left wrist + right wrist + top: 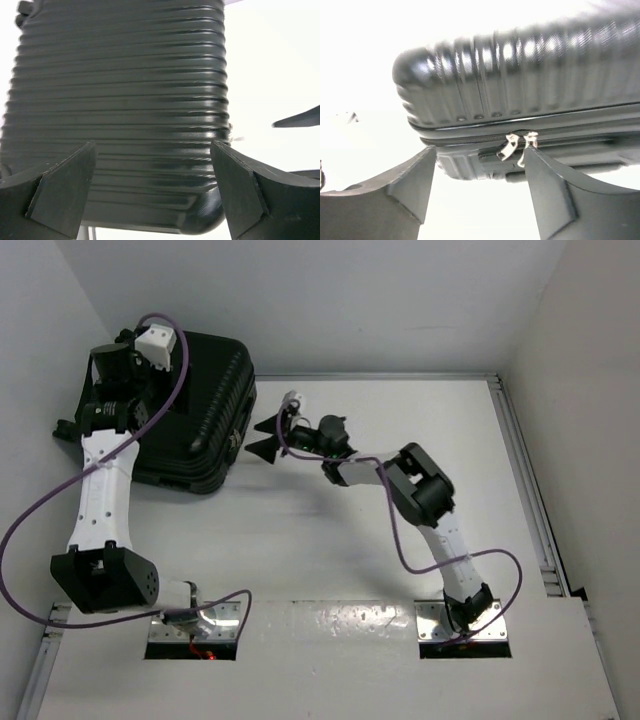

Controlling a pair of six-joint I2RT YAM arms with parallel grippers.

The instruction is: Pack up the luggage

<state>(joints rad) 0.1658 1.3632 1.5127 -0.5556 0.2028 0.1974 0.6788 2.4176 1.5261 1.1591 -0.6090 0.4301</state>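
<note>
The luggage (205, 410), a black ribbed hard-shell suitcase, lies shut and flat at the far left of the table. My left gripper (110, 370) hovers over its far left part, wide open with nothing between the fingers; its view (155, 150) looks along the ribbed shell (120, 90). My right gripper (262, 436) is open just off the case's right side, level with the closed zipper seam. In the right wrist view the two silver zipper pulls (509, 147) hang side by side on the case (520, 80), close to the tip of the right-hand finger (545, 185), between the open jaws (479, 152).
The white table (350, 540) is bounded by a metal rail (525, 480) on the right and white walls behind and at the left. A tip of the right gripper (300, 119) shows at the right edge of the left wrist view.
</note>
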